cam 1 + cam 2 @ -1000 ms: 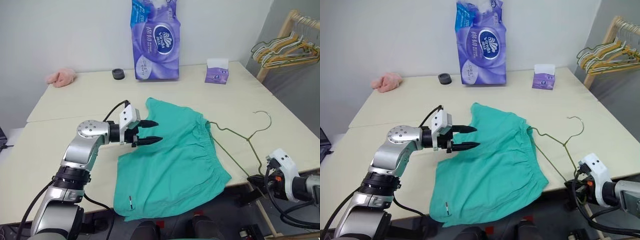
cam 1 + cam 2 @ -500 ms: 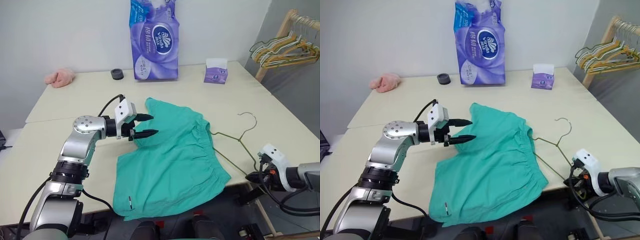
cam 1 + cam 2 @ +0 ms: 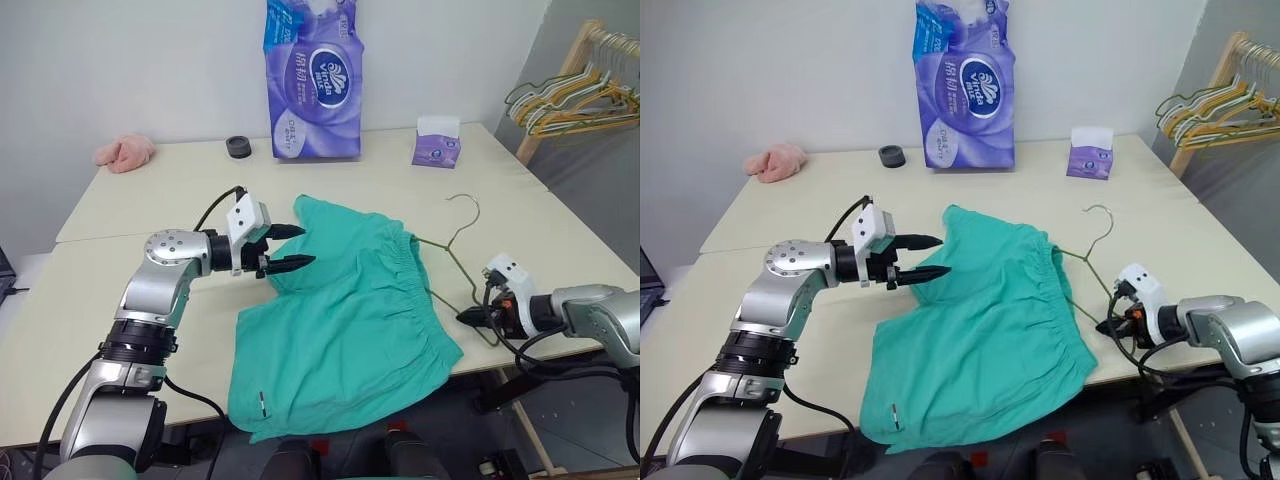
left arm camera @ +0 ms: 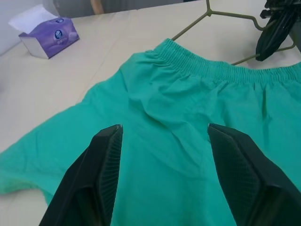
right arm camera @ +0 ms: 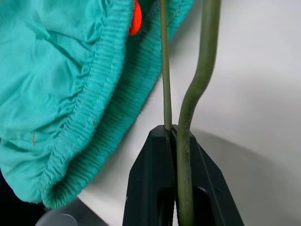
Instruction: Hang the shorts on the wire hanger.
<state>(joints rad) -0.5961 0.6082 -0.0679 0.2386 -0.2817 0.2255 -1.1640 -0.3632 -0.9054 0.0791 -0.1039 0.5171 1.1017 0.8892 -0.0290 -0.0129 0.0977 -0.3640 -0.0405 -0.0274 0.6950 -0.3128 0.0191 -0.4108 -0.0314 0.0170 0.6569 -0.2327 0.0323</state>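
The teal-green shorts (image 3: 340, 320) lie flat on the table, waistband toward the right, one hem hanging over the front edge. The wire hanger (image 3: 452, 240) lies at the waistband's right side, its hook (image 3: 463, 203) pointing away from me. My right gripper (image 3: 469, 317) is shut on the hanger's lower wire by the table's front right edge; the right wrist view shows the wire (image 5: 184, 117) clamped between the black fingers, beside the waistband (image 5: 94, 117). My left gripper (image 3: 290, 247) hovers open well above the shorts' far left leg, nothing between its fingers (image 4: 94, 179).
A tall purple tissue pack (image 3: 310, 80), a small purple tissue box (image 3: 437, 140), a black round thing (image 3: 238, 147) and a pink cloth lump (image 3: 125, 152) stand along the table's back. A wooden rack with bunched hangers (image 3: 570, 95) is at the far right.
My right gripper has come in from the table's front edge, at the right, toward the shorts, carrying the hanger; its hook has swung left and farther onto the table. The left gripper has stayed about in place.
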